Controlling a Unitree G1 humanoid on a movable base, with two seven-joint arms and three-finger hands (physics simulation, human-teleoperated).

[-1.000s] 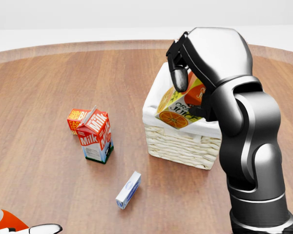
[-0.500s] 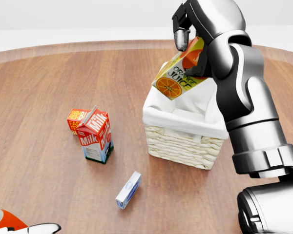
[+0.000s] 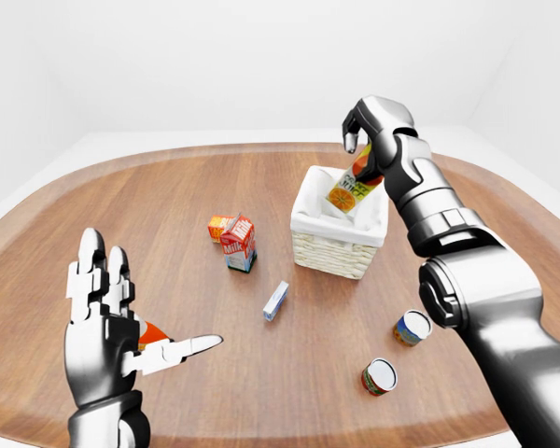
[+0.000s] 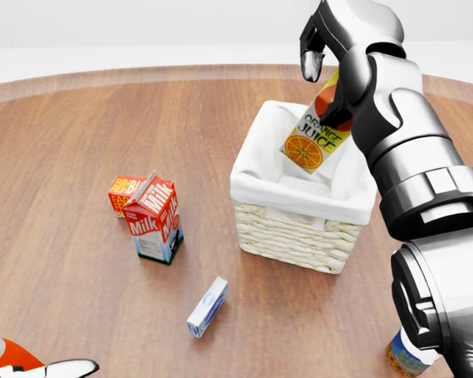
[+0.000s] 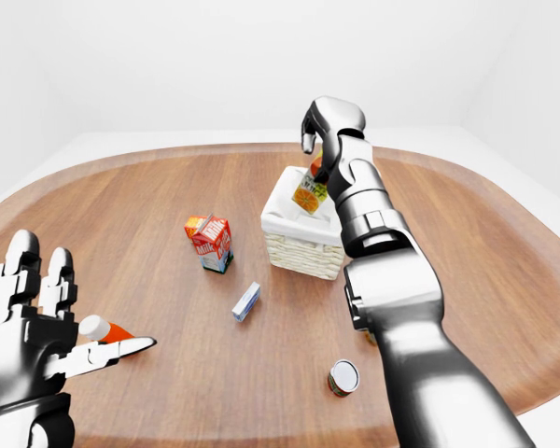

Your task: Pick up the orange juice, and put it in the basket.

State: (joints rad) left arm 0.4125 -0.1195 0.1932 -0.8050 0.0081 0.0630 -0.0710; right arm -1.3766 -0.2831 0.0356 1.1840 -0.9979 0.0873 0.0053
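The orange-and-yellow orange juice carton (image 4: 315, 134) is gripped at its upper end by the right robot hand (image 4: 325, 67), fingers closed round it. It hangs below the hand, long axis tilted, lower end inside the white-lined wicker basket (image 4: 288, 224). The left robot hand (image 3: 107, 322) is spread open, well apart.

Broad rounded wooden table (image 3: 261, 373), plain white walls (image 3: 215, 65) and pale floor, soft even light.
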